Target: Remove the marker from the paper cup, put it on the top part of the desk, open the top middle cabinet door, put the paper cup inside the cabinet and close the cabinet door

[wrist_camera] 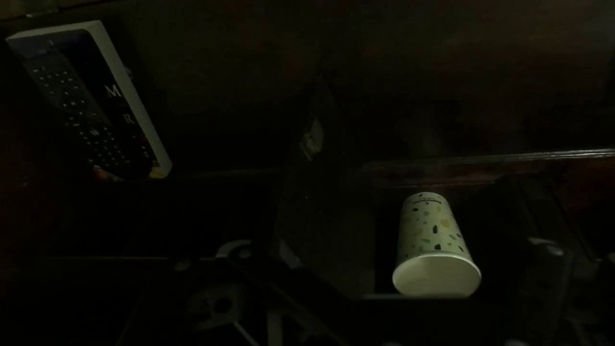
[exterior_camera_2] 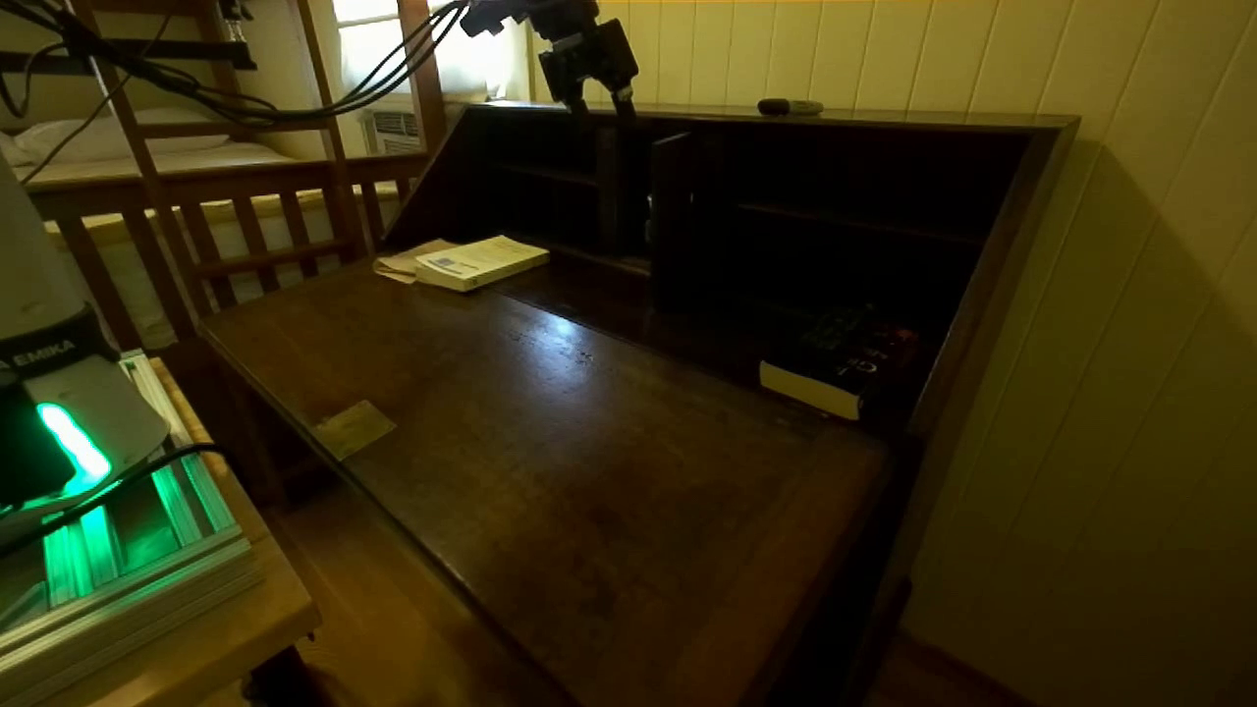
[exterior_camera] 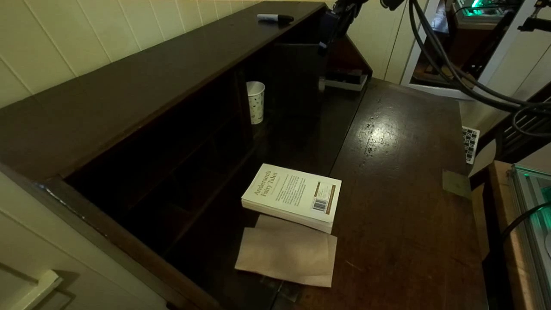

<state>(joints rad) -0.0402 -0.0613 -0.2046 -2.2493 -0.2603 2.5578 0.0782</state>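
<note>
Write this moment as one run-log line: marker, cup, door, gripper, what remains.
marker: on ledge | cup: upright in cabinet | door: open | gripper: open, empty | remaining: close door

Exterior cameras cover the worktop [exterior_camera: 409,215] from opposite ends: in an exterior view, steeply down along the ledge [exterior_camera: 159,60]; in an exterior view, lower and farther back, facing the paneled wall [exterior_camera_2: 746,54]. Both share the white book [exterior_camera: 296,194]. The wrist camera looks down, close to the paper cup [wrist_camera: 430,233].
</note>
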